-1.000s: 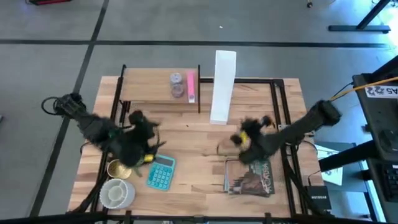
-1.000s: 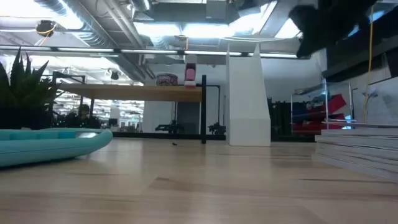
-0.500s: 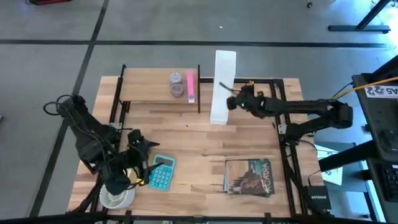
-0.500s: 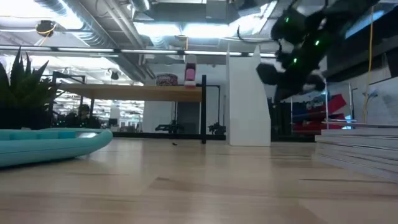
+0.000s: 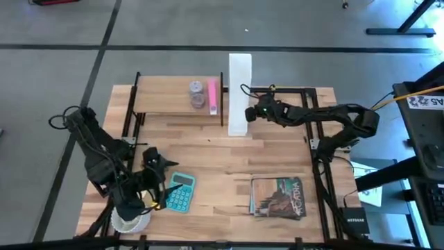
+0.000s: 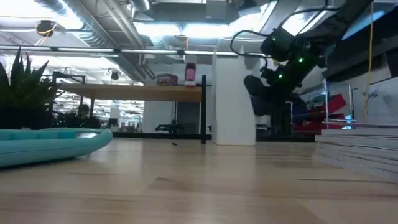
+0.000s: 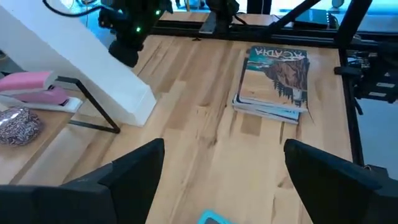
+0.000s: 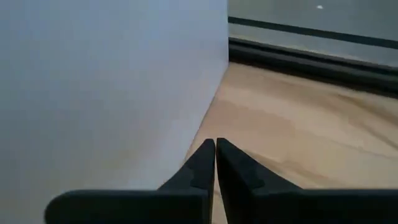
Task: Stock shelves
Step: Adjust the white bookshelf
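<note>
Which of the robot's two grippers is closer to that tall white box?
The right gripper, fingers shut, sits right against the white file box. The left gripper is far off, near the teal calculator.

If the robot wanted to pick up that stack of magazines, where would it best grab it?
Probably by a long edge. The magazine stack lies flat on the tabletop, so nothing stands up to pinch. An open gripper could come in low from the side and slip one finger under the edge, the other on the cover. The right gripper, shut beside the white file box, is on that side.
</note>
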You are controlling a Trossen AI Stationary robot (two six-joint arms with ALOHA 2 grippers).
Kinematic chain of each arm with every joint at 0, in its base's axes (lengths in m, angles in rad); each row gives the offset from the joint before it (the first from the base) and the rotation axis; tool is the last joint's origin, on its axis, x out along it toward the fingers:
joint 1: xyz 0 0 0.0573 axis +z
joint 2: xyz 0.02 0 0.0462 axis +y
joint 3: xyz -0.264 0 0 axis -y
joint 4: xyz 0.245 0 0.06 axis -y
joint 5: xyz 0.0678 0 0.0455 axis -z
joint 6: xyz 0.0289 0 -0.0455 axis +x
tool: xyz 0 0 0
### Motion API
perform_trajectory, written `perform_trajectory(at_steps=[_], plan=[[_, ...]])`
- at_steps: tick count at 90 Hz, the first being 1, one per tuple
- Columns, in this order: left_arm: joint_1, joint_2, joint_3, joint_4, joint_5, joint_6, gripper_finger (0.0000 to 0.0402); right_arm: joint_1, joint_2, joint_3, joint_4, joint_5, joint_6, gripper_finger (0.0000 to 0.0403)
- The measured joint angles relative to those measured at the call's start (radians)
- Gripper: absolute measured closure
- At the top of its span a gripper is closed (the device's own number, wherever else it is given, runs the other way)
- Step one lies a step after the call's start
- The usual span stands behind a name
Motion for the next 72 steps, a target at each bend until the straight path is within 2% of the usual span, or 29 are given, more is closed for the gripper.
perform_trajectory(at_steps=[23,48,72], plan=[[0.0,0.0,0.0,0.0,0.0,-0.001,0.0089,0.006,0.074,0.0,0.084,-0.022,-0.015,0.0403],[0.0,0.0,0.0,0.0,0.0,-0.001,0.0089,0.006,0.082,0.0,0.109,-0.06,-0.058,0.0403],[0.0,0.0,0.0,0.0,0.0,-0.001,0.0089,0.056,-0.001,0.0,0.003,0.031,-0.055,0.0403]])
